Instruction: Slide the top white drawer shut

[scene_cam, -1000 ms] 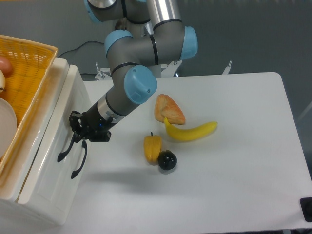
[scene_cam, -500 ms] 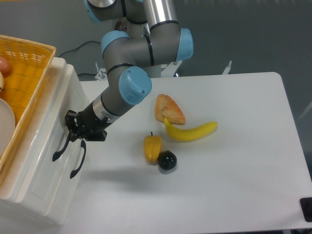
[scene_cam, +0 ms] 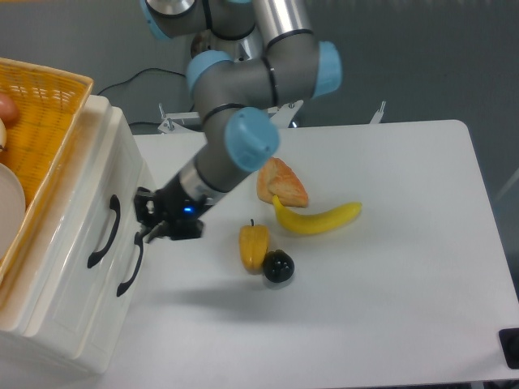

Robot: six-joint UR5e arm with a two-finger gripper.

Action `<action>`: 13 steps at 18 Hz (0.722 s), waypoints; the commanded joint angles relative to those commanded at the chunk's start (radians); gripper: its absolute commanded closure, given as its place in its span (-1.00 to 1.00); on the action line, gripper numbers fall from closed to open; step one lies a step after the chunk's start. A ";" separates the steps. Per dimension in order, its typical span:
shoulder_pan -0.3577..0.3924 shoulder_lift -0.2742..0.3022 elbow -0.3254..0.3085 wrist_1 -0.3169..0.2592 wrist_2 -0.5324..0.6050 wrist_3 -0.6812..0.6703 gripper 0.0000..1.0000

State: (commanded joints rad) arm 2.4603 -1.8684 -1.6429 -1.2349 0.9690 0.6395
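Roughly, by label:

Top white drawer: the top white drawer [scene_cam: 85,243] sits at the left edge of the frame, in the white cabinet [scene_cam: 81,324] at lower left; its front panel lies flush with the cabinet face, with no gap visible along the top rim; its black arched handle [scene_cam: 104,232] runs down the panel, left of centre

Claw: the gripper [scene_cam: 151,227] is in the left-centre of the frame, just to the right of the drawer front; it stands apart from the upper handle, with white panel showing between them; its dark fingers point left toward the cabinet, close to the top end of the lower handle [scene_cam: 130,266]; whether they touch that handle cannot be told; the claw holds nothing; whether its jaws are spread or together cannot be told, since the fingers are dark and small

Arm: the UR5e arm [scene_cam: 243,105] comes down from the top centre of the frame, grey with blue joint caps; its forearm slants down-left to the claw

Basket: an orange woven basket [scene_cam: 45,113] rests on top of the cabinet at upper left

Table items: a bread piece [scene_cam: 281,181], a banana [scene_cam: 316,219], a yellow pepper [scene_cam: 254,245] and a black round fruit [scene_cam: 278,266] lie in the centre, on the white table [scene_cam: 405,292]; the pepper and black fruit touch; the banana's end lies against the bread; all are to the right of the claw
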 joint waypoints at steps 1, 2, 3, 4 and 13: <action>0.017 -0.002 0.005 0.000 0.035 0.005 -1.00; 0.046 -0.008 0.011 0.002 0.048 0.008 -1.00; 0.075 -0.018 0.023 0.005 0.050 0.017 -1.00; 0.097 -0.037 0.043 0.005 0.051 0.032 -1.00; 0.350 -0.109 0.091 0.110 0.254 0.434 -1.00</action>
State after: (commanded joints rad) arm 2.8101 -1.9772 -1.5524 -1.1245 1.2234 1.0731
